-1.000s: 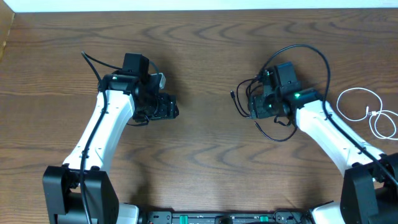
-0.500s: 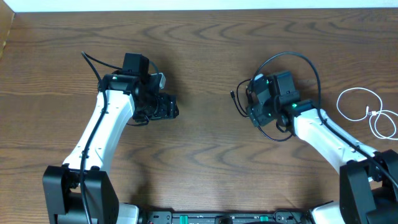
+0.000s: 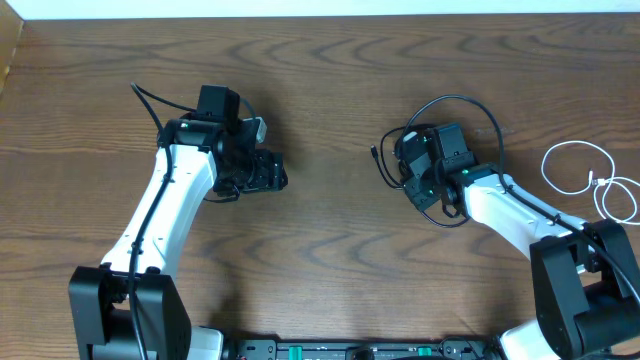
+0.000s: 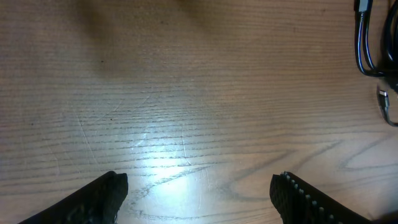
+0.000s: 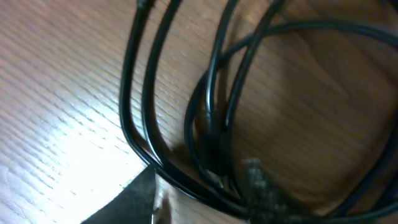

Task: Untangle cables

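1. Although the task is to part them, the thin black flexible cable with a small end plug [image 3: 455, 98] and the thin white flexible cable [image 3: 583, 144] already lie well apart on the brown wood-grain tabletop [image 3: 320, 80]; the black one is coiled right of centre, the white one looped near the right edge.
2. Right gripper [image 3: 410, 178], black, two-fingered: set low into the black coil; several strands cross its wrist view close above one finger; judged placed there to catch a single strand and draw the coil open; whether it has clenched on a strand or merely sits among them cannot be told.
3. Left gripper [image 4: 199, 193], black, two-fingered: fingers spread wide, nothing between them; it hovers over bare wood left of centre, the black cable only at the far right edge of its view; judged held clear, ready to receive a free end.
4. Against one second ago: the right gripper has moved down, deeper into the tangle; the black cable's upper loop has drawn in, smaller and closer about the wrist; the left arm and the white cable are unchanged.
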